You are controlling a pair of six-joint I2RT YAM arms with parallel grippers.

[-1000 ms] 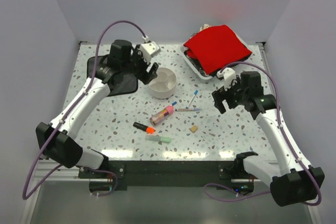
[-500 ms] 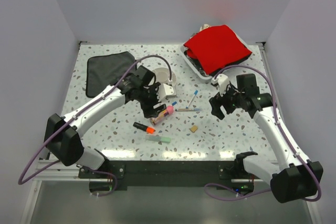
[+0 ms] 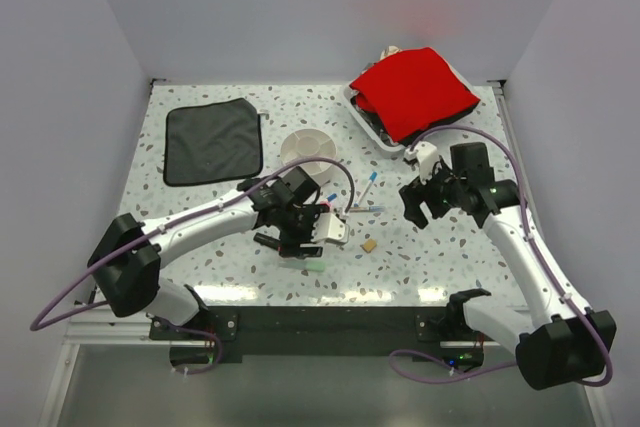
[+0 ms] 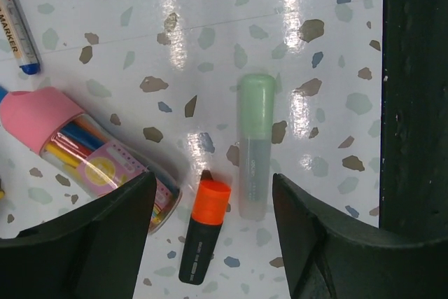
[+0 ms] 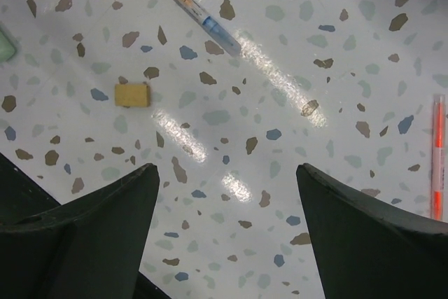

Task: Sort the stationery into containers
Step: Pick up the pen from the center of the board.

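Left gripper (image 4: 212, 180) swung near from bowl (image 3: 288, 144), jaws apart | orange highlighter (image 4: 203, 232) directly beneath, long axis crossing closing line | right gripper (image 5: 225, 170) apart, farther off.

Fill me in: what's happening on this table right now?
The left gripper hovers, jaws open, over the orange-and-black highlighter and pale green highlighter, holding nothing. The right gripper, jaws also open, hangs above bare table near the eraser and blue-tipped pens. The divided bowl looks empty, so no stationery is sorted yet.
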